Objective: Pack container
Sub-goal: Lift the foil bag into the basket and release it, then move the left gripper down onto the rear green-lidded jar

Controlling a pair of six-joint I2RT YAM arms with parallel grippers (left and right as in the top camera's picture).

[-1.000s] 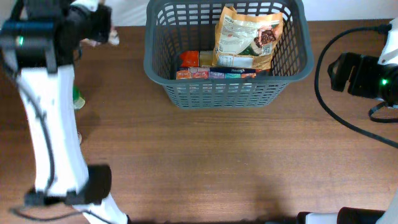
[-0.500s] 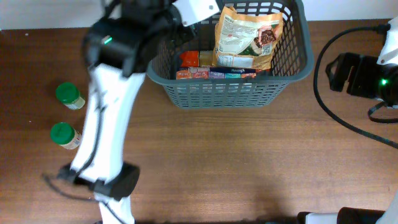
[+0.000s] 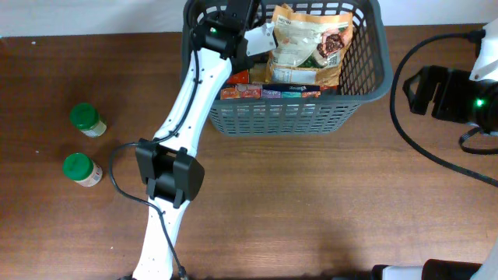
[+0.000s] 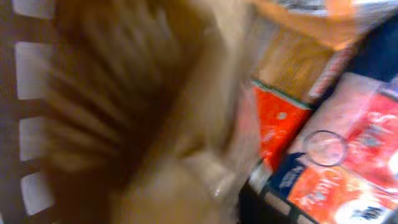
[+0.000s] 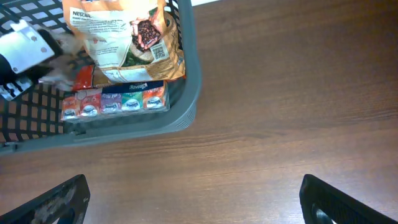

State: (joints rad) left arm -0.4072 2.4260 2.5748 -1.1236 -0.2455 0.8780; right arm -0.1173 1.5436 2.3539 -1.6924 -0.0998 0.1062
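The container, a dark grey lattice basket, stands at the table's far middle and also shows in the right wrist view. Inside lie a tan coffee bag and a row of small colourful boxes. My left gripper reaches over the basket's left part and is opening to release a blurred tan packet, which fills the left wrist view. It also shows in the right wrist view. My right gripper is open and empty above bare table, right of the basket.
Two green-lidded jars lie on the table's left side. The right arm's gripper and black cable sit at the right edge. The left arm stretches diagonally from the front to the basket.
My left arm has swung right from the table's far left to inside the basket, bringing the tan packet along. The two jars are now uncovered. The right arm has not moved.
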